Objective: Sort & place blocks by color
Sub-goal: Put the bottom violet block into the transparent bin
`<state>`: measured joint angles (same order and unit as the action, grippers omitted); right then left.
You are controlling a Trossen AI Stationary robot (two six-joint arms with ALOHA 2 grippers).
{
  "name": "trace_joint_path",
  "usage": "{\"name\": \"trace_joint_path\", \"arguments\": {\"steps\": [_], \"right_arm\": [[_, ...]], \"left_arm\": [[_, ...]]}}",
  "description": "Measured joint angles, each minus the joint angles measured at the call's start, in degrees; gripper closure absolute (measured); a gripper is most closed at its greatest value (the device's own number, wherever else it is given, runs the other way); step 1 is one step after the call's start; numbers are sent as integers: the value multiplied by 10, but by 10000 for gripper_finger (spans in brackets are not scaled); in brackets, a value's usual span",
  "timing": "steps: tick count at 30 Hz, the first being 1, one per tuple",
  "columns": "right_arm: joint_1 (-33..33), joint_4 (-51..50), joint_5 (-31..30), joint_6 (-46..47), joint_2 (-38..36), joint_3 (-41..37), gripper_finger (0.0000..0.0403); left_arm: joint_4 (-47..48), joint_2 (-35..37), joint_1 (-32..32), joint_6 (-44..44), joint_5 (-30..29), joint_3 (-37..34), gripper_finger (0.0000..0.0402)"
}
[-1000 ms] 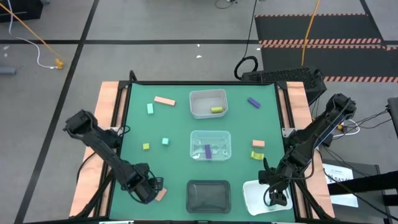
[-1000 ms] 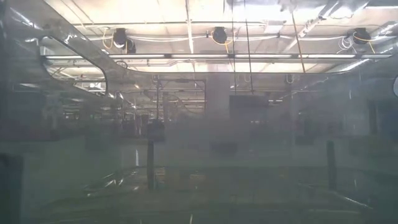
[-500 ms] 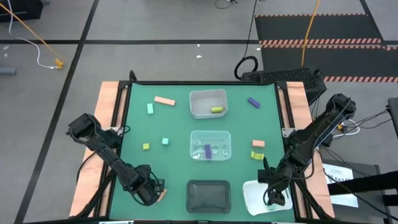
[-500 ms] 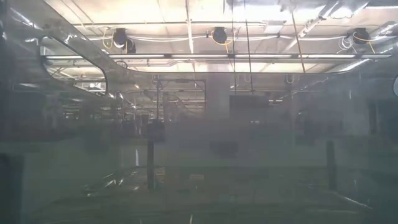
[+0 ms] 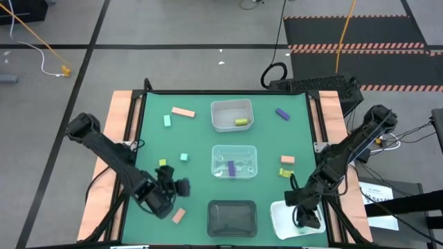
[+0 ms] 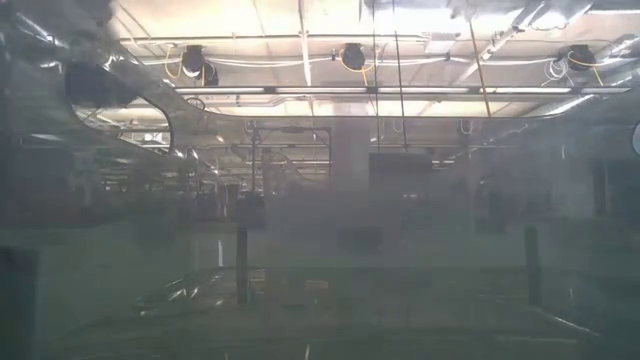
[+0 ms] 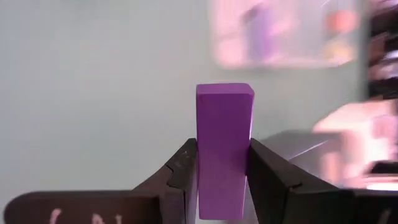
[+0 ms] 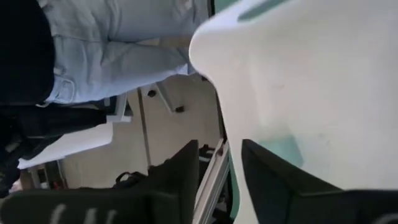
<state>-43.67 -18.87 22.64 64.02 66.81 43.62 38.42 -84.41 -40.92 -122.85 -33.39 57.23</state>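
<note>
Purple block (image 7: pixel 224 149) pinched upright in left gripper (image 7: pixel 221 177), above green mat near salmon block (image 5: pixel 178 216) and black tray (image 5: pixel 232 216). Right gripper (image 8: pixel 217 168), fingers narrow, grips nothing, over white tray (image 5: pixel 285 220).

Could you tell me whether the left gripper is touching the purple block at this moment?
Touching. In the left wrist view, the left gripper has both dark fingers pressed flat against opposite sides of the upright purple block, with no gap visible on either side.

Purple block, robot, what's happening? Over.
Left pincer shut on purple block, lifted. Right pincer over white tray, mint block beside it. Nothing blocking.
</note>
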Motion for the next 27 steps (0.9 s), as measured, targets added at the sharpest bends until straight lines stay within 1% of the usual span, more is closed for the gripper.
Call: {"name": "trace_joint_path", "arguments": {"steps": [4, 6, 13, 18, 20, 22, 25, 27], "right_arm": [[40, 2, 0, -37, 0, 0, 320], [63, 2, 0, -56, 0, 0, 326], [147, -9, 0, -142, -24, 0, 328], [217, -12, -5, -191, -51, 0, 328], [244, 6, -32, -207, -61, 0, 328], [267, 35, -81, -226, -67, 0, 328], [295, 112, -166, -258, -69, 0, 328], [309, 171, -204, -278, -69, 0, 328]], "left_arm": [[-43, 22, 45, 96, -57, 0, 300], [-93, 28, 73, 161, -69, 0, 300], [-299, 30, 161, 418, -70, 0, 300], [-408, 29, 217, 544, -67, 0, 300], [-450, 29, 235, 579, -51, 0, 300], [-480, 29, 249, 605, -36, 0, 300], [-499, 29, 264, 627, -30, 0, 300], [-511, 29, 271, 637, -29, 0, 300]]}}
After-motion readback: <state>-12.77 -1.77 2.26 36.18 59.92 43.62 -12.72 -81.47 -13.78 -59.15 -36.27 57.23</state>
